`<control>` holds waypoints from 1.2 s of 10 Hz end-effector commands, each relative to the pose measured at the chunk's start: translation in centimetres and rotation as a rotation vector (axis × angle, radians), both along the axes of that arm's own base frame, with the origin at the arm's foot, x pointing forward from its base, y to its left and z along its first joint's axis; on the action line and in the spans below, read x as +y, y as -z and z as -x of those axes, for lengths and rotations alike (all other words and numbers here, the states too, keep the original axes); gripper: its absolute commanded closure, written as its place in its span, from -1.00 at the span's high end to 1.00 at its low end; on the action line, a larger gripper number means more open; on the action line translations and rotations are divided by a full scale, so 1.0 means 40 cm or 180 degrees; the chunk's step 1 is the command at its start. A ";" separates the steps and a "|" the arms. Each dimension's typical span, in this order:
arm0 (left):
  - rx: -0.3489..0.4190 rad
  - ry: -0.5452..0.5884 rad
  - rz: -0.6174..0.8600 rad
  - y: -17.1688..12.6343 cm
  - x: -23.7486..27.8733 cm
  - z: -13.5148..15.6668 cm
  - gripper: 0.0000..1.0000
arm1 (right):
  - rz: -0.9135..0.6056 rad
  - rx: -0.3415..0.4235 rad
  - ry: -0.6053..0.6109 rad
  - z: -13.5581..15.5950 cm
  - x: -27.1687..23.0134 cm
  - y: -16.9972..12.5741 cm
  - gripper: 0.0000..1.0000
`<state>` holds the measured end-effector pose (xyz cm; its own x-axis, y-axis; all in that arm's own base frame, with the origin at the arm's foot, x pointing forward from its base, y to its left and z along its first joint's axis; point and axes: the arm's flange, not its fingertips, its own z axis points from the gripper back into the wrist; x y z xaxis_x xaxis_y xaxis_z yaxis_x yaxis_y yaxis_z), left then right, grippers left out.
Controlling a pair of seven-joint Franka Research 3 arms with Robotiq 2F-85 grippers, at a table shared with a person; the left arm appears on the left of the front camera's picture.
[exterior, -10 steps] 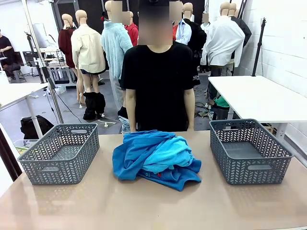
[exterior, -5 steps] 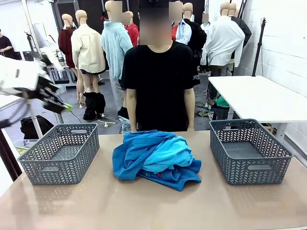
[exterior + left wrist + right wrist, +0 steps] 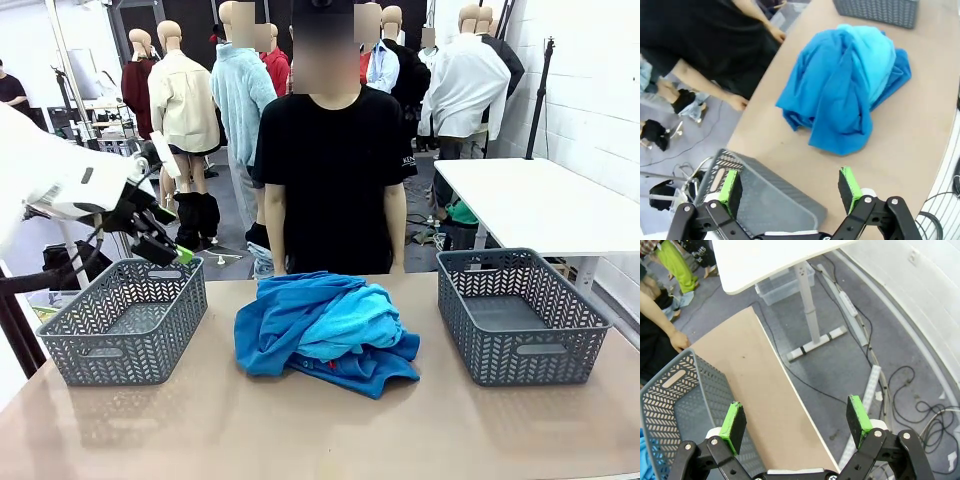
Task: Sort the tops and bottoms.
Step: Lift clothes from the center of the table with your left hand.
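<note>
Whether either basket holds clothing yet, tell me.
No: the left basket and right basket hold nothing; the tops lie heaped between them.

White table (image 3: 540, 200) right; plastic box (image 3: 784, 287) beneath.

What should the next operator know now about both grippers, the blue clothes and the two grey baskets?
Left gripper: open, holds nothing, above the far rim of the left grey plastic lattice basket.
Right gripper: open, holds nothing, above the right edge of the brown table, beside the right grey basket.
Soft blue fabric garments: one heap at the table's middle, between the baskets.
Done: nothing sorted.
Left: move every garment, tops and bottoms apart.
</note>
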<state>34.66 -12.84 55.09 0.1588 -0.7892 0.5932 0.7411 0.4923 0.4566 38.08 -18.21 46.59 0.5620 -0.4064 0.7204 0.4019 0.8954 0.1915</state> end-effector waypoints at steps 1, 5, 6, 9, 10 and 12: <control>-0.0143 -0.0081 -0.0065 -0.007 0.015 0.002 1.00 | -0.0029 0.0017 -0.0002 0.002 0.000 0.001 1.00; 0.0554 0.0398 0.0178 0.070 -0.042 -0.069 1.00 | -0.0029 0.0017 -0.0002 0.002 0.000 0.001 1.00; 0.0658 0.0530 0.0180 0.088 -0.079 -0.115 1.00 | -0.0029 0.0017 -0.0002 0.002 0.000 0.001 1.00; 0.1009 0.0851 0.0082 0.176 -0.192 -0.198 1.00 | -0.0029 0.0017 -0.0002 0.002 0.000 0.001 1.00; 0.0950 0.0760 -0.0017 0.214 -0.220 -0.239 1.00 | -0.0029 0.0017 -0.0002 0.002 0.000 0.001 1.00; 0.1096 0.0773 -0.0193 0.271 -0.250 -0.281 1.00 | -0.0029 0.0017 -0.0002 0.002 0.000 0.001 1.00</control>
<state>44.08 -22.66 44.45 0.1542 -0.8428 0.5157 0.9386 0.2880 0.1899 38.06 -18.20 46.61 0.5629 -0.4065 0.7196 0.4020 0.8954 0.1914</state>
